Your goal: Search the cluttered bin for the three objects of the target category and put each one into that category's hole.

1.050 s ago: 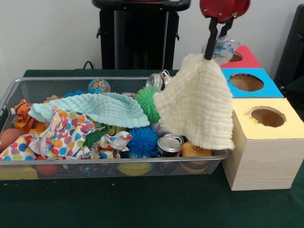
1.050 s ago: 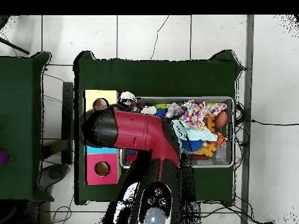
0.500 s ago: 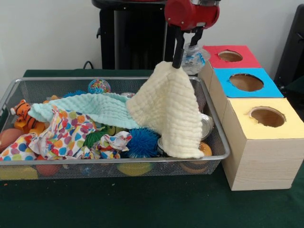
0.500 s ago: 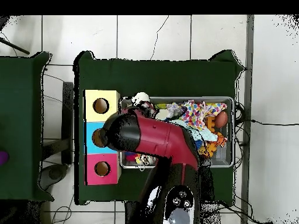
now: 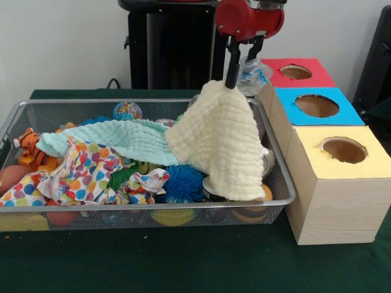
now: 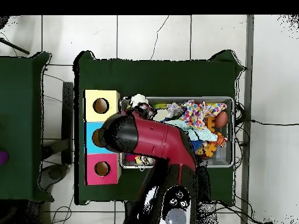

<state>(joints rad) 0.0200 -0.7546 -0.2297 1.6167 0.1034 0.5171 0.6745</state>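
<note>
Nearest the camera on the green worktop (image 5: 183,256), the wire bin (image 5: 146,210) holds a polka-dot cloth (image 5: 79,174), a blue spiky ball (image 5: 183,182), a can (image 5: 215,188) and a toy tiger (image 5: 29,149), with a mint cloth (image 5: 116,139) spread behind them. Over the bin's right half hangs a cream cloth (image 5: 220,143), its top corner held up by the partly open end effector (image 5: 233,80) and its lower edge draped over the bin's contents. Just beside the bin stand the yellow box (image 5: 342,183), then the blue box (image 5: 317,107) and farthest the red box (image 5: 296,72), each with a round hole on top.
</note>
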